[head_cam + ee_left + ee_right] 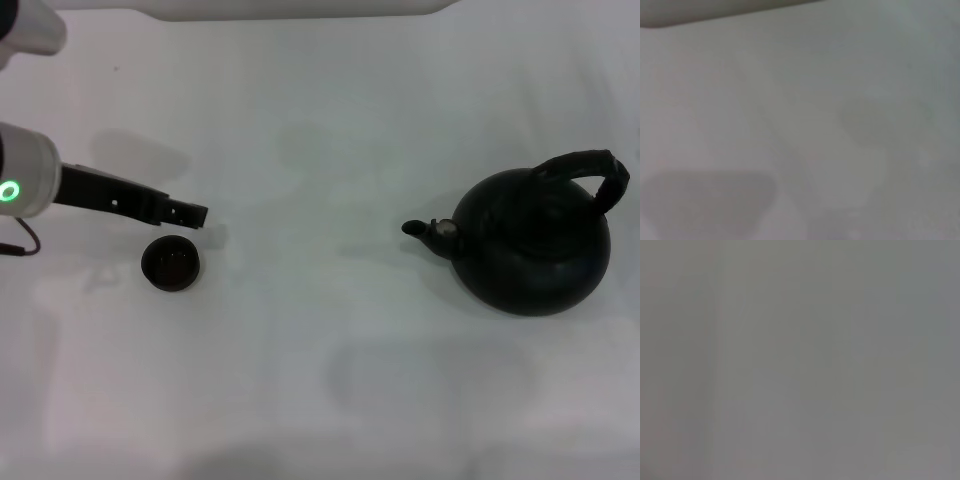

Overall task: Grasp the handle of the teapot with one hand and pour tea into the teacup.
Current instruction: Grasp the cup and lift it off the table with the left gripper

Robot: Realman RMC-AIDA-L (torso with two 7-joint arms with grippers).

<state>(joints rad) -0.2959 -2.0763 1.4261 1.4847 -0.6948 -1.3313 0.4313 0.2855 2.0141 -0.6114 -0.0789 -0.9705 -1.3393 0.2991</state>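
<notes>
The teapot sat on the white worktop at the robot's right, spout toward the teacup, well apart at the left, so a tilt would probably send tea that way once the pot was carried nearer. Its handle arched free, ungrasped. The left pincer hovered just beside the teacup; whether its fingers were apart I could not tell. The right pincer was out of sight.

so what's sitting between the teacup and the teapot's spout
Nothing: in the head view the white table is bare between the teacup and the teapot.
</notes>
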